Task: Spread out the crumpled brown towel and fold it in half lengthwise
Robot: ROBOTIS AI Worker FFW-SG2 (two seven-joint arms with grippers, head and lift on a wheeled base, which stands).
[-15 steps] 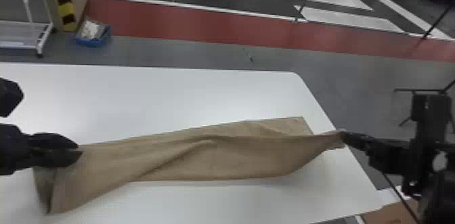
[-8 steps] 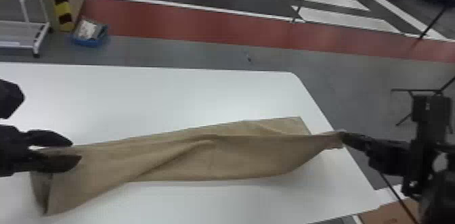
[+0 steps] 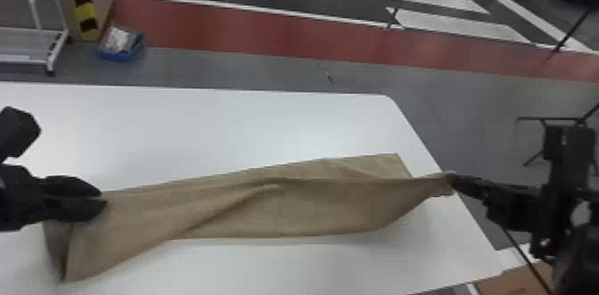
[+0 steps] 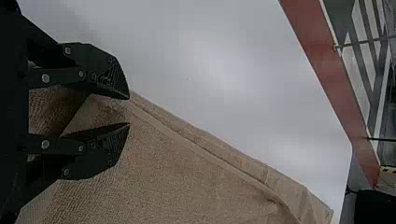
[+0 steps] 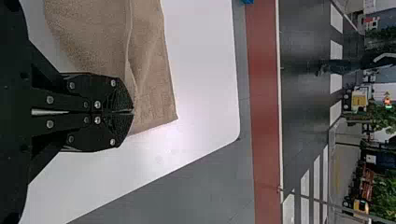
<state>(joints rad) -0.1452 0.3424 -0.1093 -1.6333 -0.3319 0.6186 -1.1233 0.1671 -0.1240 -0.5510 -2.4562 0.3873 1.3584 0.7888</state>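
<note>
Your left gripper [image 3: 102, 198] is at the lower left of the head view, over the left end of the brown towel [image 3: 285, 209]. Its fingers stand partly apart, with cloth showing through the gap in the left wrist view; you can't tell whether they touch it. Your right gripper [image 3: 451, 178], at the right of the frame by the table's edge, has its tips closed together on the towel's right end.

Between them you have the towel in a long strip from lower left to right of centre, a slanting ridge across its middle. One corner points up and right on the white table [image 3: 223, 129]. Beyond, at upper left, you see a blue tray [image 3: 120, 54] on the floor and a white rack [image 3: 26, 44]; a cardboard box [image 3: 519, 278] is at lower right.
</note>
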